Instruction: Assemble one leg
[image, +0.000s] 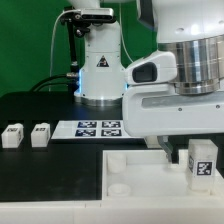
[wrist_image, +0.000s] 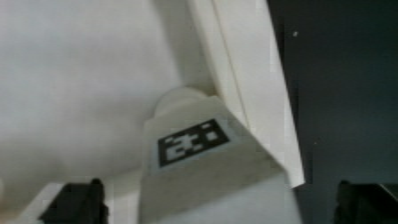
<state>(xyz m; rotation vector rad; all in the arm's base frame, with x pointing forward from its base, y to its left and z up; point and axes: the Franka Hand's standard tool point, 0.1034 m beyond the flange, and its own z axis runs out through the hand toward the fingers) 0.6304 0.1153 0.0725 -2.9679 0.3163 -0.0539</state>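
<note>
A white leg (image: 201, 163) with a black-and-white tag stands upright on the large white tray-like piece (image: 130, 180), near its raised rim at the exterior view's right. In the wrist view the leg (wrist_image: 199, 145) runs down between my two dark fingertips (wrist_image: 80, 200), with a gap on each side. My gripper (wrist_image: 222, 202) is open around the leg and does not touch it. In the exterior view the gripper (image: 196, 146) hangs just over the leg's top, with one dark finger (image: 166, 148) showing beside it. Two more legs (image: 12, 135) (image: 40, 133) lie on the black table at the exterior view's left.
The marker board (image: 98, 127) lies flat behind the tray-like piece. The robot's white base (image: 100, 70) stands at the back. The tray-like piece's raised rim (wrist_image: 222, 70) runs close beside the leg. A round socket (image: 118, 187) shows in the piece.
</note>
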